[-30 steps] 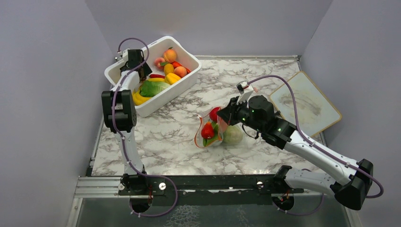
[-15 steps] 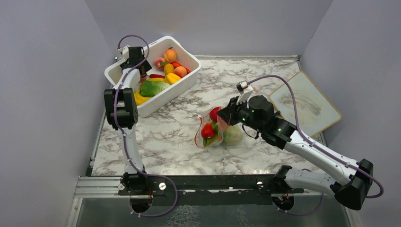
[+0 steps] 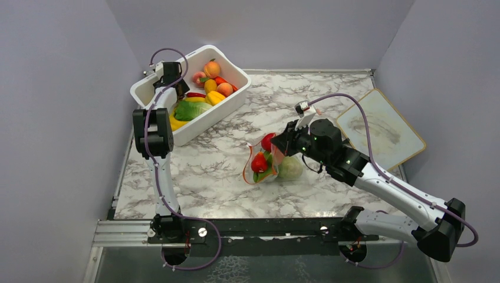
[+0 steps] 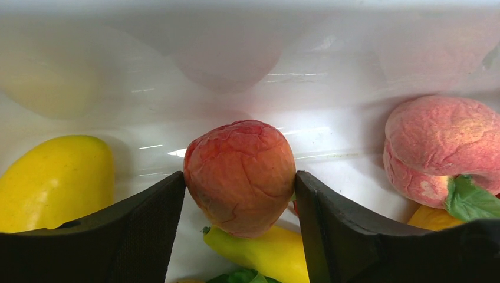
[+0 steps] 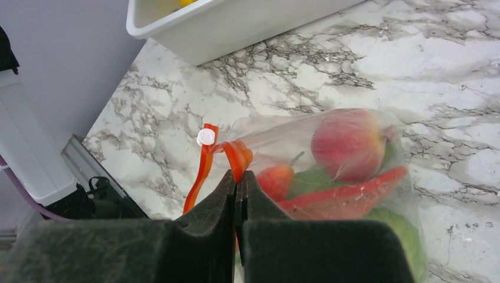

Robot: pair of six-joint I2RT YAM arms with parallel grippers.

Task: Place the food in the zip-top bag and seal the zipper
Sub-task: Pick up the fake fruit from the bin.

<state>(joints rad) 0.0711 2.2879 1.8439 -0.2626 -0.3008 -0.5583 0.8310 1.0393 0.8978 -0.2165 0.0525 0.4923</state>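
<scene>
Where the bag lies: I see the bag (image 3: 268, 162) on the table (image 3: 206, 171), near the middle, well apart from the white tub (image 3: 203, 125) at the far left.
Right gripper: my right gripper (image 5: 237, 177) has its jaws pressed together on the zipper (image 5: 204, 165), the orange strip at the bag's mouth.
Bag mouth: I think it is not sealed, because the strip bends and loops.
Food in the bag: a red fruit (image 5: 348, 144), a round green cabbage (image 3: 290, 168) and more red and green bits show through the plastic.
Left gripper: my left gripper (image 4: 240, 183) is down in the tub with its jaws apart, one on each side of a peach (image 4: 239, 159). They sit right by its skin. I cannot tell if they squeeze it yet.
Food in the tub: a yellow fruit (image 4: 56, 177) and a second peach (image 4: 442, 141) beside the first peach, a yellow pepper (image 4: 265, 250) under it, and more.
Done: some food is bagged.
Left to do: I judge the peach must be lifted and carried over, then the rest, then the zipper pressed shut.
</scene>
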